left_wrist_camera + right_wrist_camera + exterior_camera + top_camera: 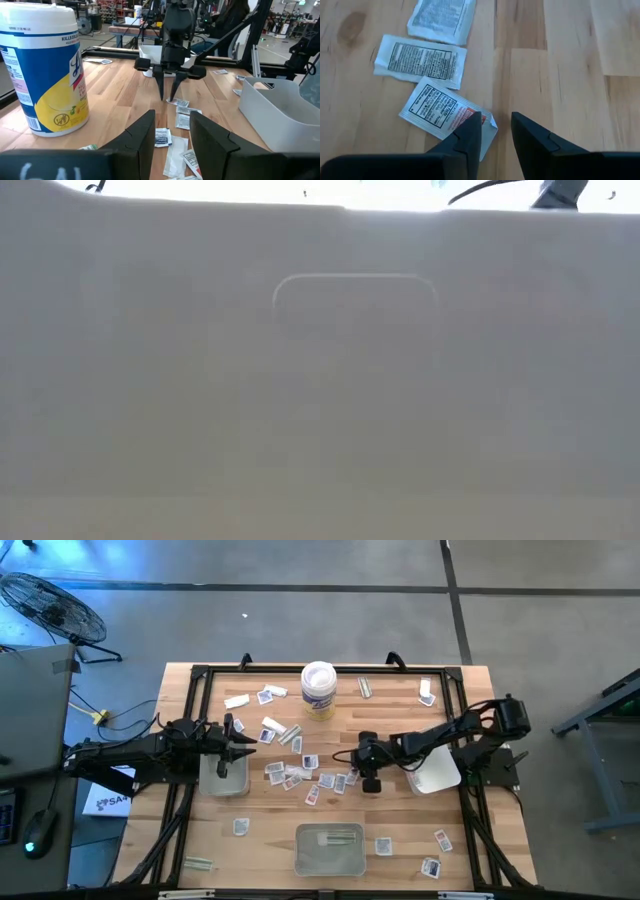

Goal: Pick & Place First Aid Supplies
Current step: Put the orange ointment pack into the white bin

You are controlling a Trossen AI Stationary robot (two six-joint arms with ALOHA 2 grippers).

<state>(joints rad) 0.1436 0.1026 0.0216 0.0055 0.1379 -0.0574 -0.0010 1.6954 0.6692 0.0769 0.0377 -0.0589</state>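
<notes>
Several small white packets, the first aid supplies, lie flat and scattered over the middle of the wooden table. My right gripper slants down over the right end of this cluster. It is open by a narrow gap, with its tips close above the wood. One fingertip stands over the corner of a packet with red and black print. My left gripper waits level and open at the table's left, above a grey tray, with nothing between its fingers. My right gripper comes from the table's right, slanting down, with one fingertip over the corner of the flat-lying printed packet. Whether it touches the packet I cannot tell. The other finger is over bare wood.
A white cylindrical tub stands at the far middle. A grey tray sits at the near edge and a white bin at the right. Loose packets lie near the corners. The low view is blocked by a pale wall.
</notes>
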